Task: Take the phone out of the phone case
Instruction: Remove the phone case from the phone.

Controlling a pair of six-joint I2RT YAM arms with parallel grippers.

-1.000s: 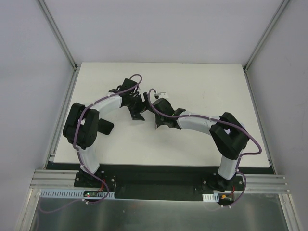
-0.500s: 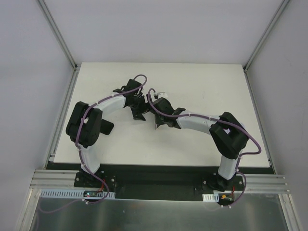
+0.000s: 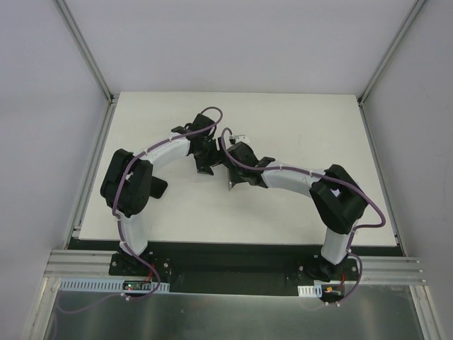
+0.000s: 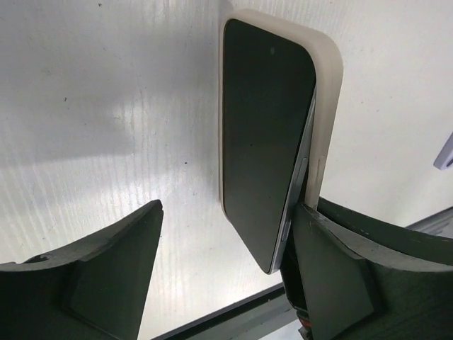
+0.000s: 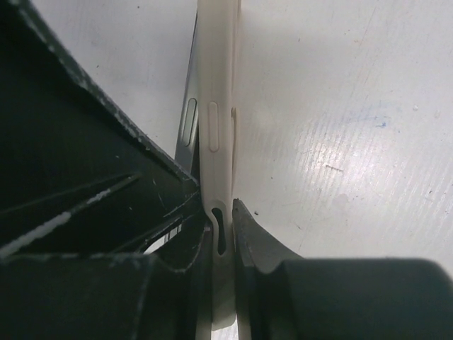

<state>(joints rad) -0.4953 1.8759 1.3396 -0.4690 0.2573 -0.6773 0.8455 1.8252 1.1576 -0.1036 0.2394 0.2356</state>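
A phone [image 4: 265,134] with a dark screen lies in a cream phone case [image 4: 330,85] in the left wrist view. Its near right edge is lifted out of the case. My left gripper [image 4: 228,209] is open; its right finger [image 4: 340,276] touches that lifted edge, and its left finger [image 4: 106,276] is apart from the phone. My right gripper [image 5: 221,227] is shut on the case's rim [image 5: 216,106], seen edge-on, with the phone's grey side [image 5: 187,120] beside it. In the top view the left gripper [image 3: 205,159] and right gripper [image 3: 230,170] meet at mid-table and hide most of the phone.
The white table [image 3: 304,127] is bounded by grey walls and metal posts at the back corners. Both arms arch inward from the near edge. Part of a flat lavender object shows at the right of the left wrist view.
My left arm has shifted a little to the right, turning its gripper with the fingertips almost in place. The right arm has hardly moved.
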